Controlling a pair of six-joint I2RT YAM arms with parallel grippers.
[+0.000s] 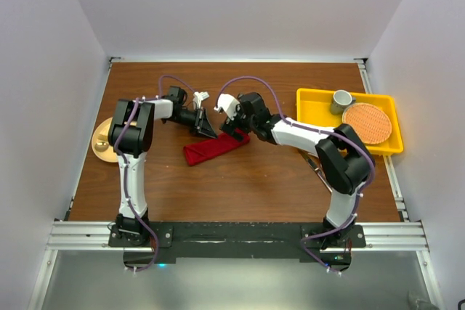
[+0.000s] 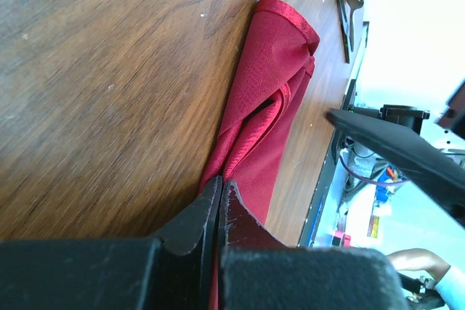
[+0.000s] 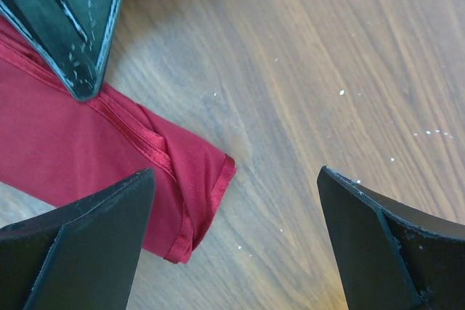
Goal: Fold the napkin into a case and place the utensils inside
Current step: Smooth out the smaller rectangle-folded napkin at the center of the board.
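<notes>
The napkin, folded into a narrow strip, lies on the table left of the tray. The left gripper is pressed together, pinching its edge. The right gripper hangs spread wide over the napkin's end nearer the tray. A fork lies near the tray.

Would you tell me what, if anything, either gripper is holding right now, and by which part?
The left gripper is pinched shut on the napkin, gripping an edge fold near the middle of its long side. The right gripper is open, holding nothing.
</notes>
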